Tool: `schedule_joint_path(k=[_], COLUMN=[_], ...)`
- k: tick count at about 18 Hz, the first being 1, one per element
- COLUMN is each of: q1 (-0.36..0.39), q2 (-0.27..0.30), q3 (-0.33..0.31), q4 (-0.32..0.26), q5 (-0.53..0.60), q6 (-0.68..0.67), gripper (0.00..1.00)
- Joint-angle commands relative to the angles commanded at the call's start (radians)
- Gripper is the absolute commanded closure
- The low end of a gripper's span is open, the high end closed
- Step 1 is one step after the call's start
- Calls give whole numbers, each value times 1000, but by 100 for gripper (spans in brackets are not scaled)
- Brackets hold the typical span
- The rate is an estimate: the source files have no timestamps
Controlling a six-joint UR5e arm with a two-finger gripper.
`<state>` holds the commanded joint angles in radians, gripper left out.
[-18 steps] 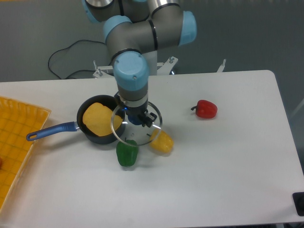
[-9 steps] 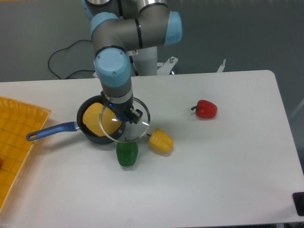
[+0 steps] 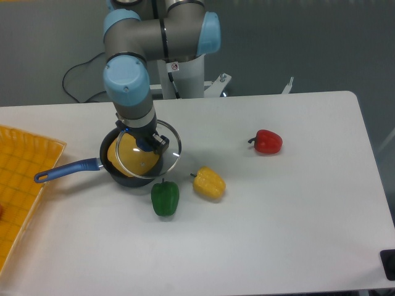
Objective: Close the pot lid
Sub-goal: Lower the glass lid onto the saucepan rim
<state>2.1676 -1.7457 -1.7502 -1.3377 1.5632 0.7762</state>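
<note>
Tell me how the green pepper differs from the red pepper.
The green pepper lies near the pot, right beside a yellow pepper; the red pepper sits alone, far to the right. The green one looks taller and blockier, the red one squatter. Both rest untouched on the white table.

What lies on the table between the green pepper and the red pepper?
The yellow pepper lies between the green pepper and the red pepper, nearer the green one, in the fixed camera view.
</note>
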Motion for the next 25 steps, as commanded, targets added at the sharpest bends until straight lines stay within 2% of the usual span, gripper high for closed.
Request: schedule_joint_path(k=[5, 25], q1=[-20, -77], q2=[2, -8], q3=[-23, -41], q4=[6, 9], q5=[-2, -2], q6=[-11, -45], gripper=[60, 60])
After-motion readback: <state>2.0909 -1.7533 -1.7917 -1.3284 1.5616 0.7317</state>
